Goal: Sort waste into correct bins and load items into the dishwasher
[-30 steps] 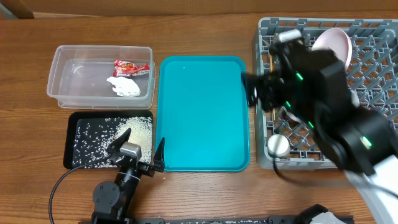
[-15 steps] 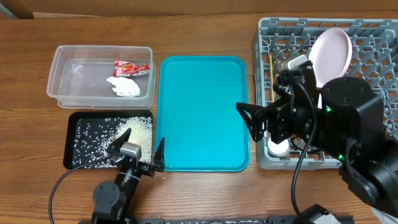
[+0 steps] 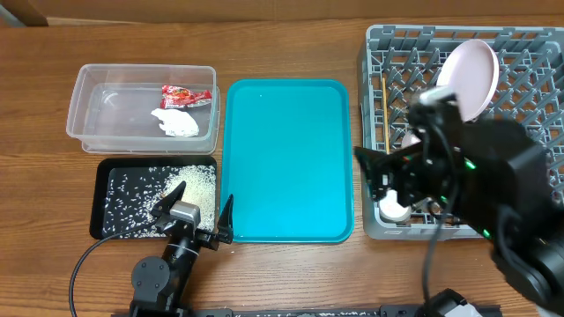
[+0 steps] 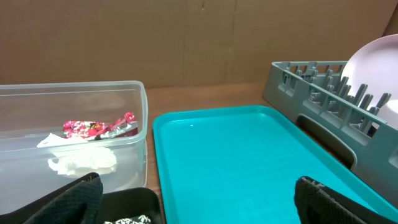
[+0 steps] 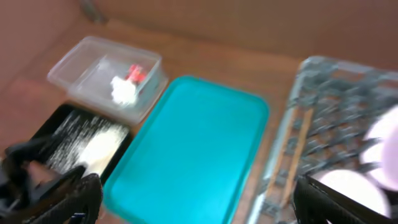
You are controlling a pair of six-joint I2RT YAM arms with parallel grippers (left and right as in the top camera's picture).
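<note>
Counter brown woodgrain, plain brown board wall beyond teal tray; red wrapper left of tray, print unreadable; left gripper and right gripper spread wide, empty.

I count 1 clear tub, 1 black tray, 1 teal tray, 1 grey rack. Waste: 1 red wrapper, 1 white tissue, rice grains uncountable. Dishes I see: 1 pink plate, 3 white cups or bowls; chopsticks count unclear.
</note>
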